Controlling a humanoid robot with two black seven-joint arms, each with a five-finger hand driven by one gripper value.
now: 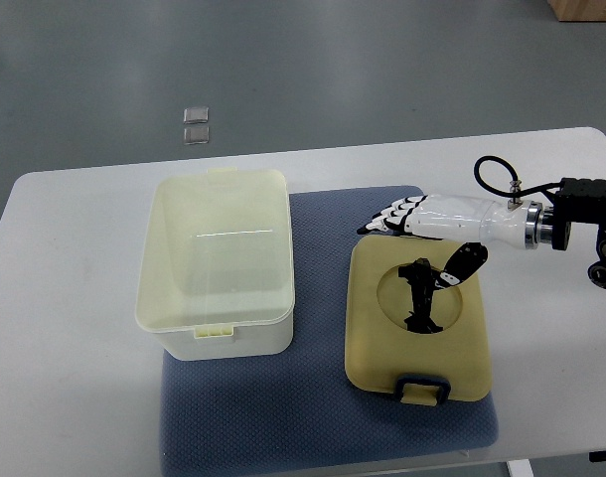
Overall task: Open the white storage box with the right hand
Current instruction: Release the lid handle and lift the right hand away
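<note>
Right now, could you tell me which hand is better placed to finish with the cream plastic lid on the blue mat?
The right hand. It reaches in from the right edge and hovers over the cream plastic lid, fingers relaxed, holding nothing. No left arm is in view. The white storage box already stands open.

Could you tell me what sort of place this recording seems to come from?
Probably a robotics lab or test room: a plain white table on a grey floor, a blue mat staged with a white storage box and its removed lid, and the right hand above it.
</note>
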